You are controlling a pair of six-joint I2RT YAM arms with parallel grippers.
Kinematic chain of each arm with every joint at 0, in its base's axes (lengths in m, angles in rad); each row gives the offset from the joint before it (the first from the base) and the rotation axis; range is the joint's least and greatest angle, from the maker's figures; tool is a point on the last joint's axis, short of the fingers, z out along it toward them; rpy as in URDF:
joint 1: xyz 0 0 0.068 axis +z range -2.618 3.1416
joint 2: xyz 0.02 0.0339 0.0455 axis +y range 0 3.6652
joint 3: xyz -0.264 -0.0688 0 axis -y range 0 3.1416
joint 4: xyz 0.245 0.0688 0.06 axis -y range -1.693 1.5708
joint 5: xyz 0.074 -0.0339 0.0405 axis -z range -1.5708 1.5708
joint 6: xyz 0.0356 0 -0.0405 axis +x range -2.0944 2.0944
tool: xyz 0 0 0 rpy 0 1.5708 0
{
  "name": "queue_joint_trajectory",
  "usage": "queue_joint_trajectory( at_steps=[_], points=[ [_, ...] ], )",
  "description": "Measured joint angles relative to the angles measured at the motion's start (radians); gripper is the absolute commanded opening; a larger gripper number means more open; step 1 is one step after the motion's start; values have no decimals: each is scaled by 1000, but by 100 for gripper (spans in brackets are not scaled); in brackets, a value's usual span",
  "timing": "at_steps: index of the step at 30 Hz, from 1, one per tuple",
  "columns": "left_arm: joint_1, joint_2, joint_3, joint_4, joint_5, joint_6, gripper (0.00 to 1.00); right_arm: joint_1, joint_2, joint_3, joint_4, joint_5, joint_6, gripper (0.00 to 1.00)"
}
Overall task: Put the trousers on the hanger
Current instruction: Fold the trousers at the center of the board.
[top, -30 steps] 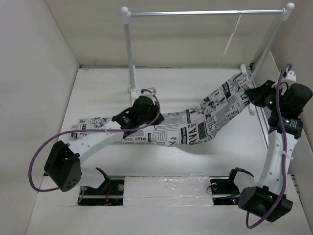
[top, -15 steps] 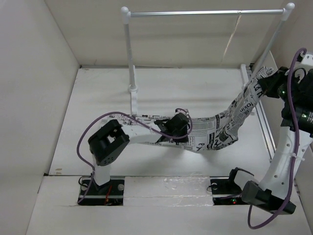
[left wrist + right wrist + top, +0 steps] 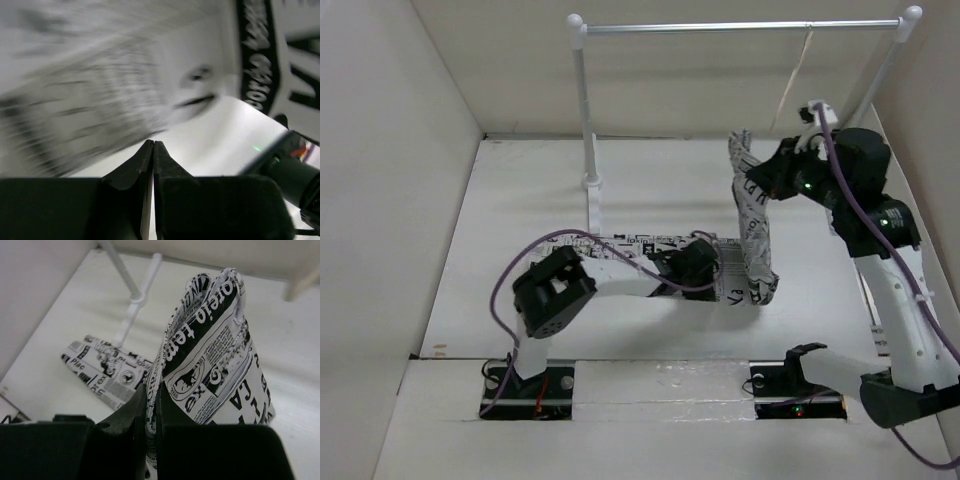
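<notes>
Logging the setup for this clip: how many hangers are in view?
1: the hanger hangs from the rail near its right end. Only a thin edge of it shows; no other is visible.

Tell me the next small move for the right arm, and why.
Probably carry the right gripper left and down, to fold the trousers over. It is shut on one end of the trousers, lifted off the table, while the rest trails down to the left gripper. The hanger hangs from the rail just beyond, with no cloth on it yet.
</notes>
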Motion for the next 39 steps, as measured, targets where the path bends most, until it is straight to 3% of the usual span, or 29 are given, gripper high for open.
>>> queue_joint_trajectory(
  at_steps=[2, 5, 8, 9, 10, 11, 12, 14, 17, 20, 21, 22, 25, 26, 29, 30, 31, 32, 33, 36, 39],
  points=[
    [79, -130, -97, -48, -30, 3, 0, 122, 41, 1, 33, 58, 18, 0],
    [301, -420, -186, -147, -94, 23, 1, 262, 117, 18, 65, 120, 44, 0],
    [626, -749, -186, -172, -144, 58, 12, 372, 217, 60, 107, 179, 66, 0],
    [749, -847, -176, -172, -145, 71, 13, 406, 256, 79, 126, 196, 72, 0],
    [762, -857, -175, -172, -146, 72, 13, 438, 297, 100, 147, 209, 79, 0],
    [920, -991, -145, -176, -173, 93, 12, 469, 339, 119, 171, 216, 85, 0],
    [984, -1036, -106, -210, -150, 109, 12, 500, 381, 145, 181, 227, 92, 0],
    [1045, -1070, -11, -245, -140, 134, 12, 568, 494, 214, 230, 238, 104, 0],
    [1063, -1066, 65, -254, -131, 159, 17, 671, 694, 332, 323, 231, 136, 39],
    [1063, -1048, 66, -311, -143, 175, 19, 755, 905, 449, 421, 151, 172, 47],
    [1063, -1040, 67, -332, -154, 182, 19, 779, 967, 472, 448, 114, 187, 60],
    [1063, -1033, 66, -347, -162, 189, 22, 798, 1014, 482, 463, 85, 201, 66],
    [1063, -1006, 38, -372, -193, 198, 26, 839, 1074, 433, 451, 23, 211, 71],
    [1063, -1007, 13, -377, -201, 199, 31, 842, 1067, 399, 454, 6, 209, 71],
    [1063, -1022, -79, -364, -210, 203, 33, 815, 935, 144, 475, 1, 204, 64],
    [1063, -1030, -121, -354, -201, 203, 33, 791, 858, 36, 480, 3, 201, 58],
    [1063, -1032, -167, -335, -187, 203, 33, 759, 776, -66, 482, 5, 196, 23],
    [1063, -1019, -214, -313, -164, 203, 33, 723, 692, -153, 476, 13, 183, 6],
    [1064, -996, -255, -293, -130, 202, 33, 687, 608, -235, 484, 21, 183, 0],
    [1063, -865, -351, -201, -22, 190, 30, 603, 389, -428, 491, 58, 170, 0],
    [1063, -632, -389, -119, 72, 179, 28, 576, 252, -590, 505, 72, 144, 1]
  ],
)
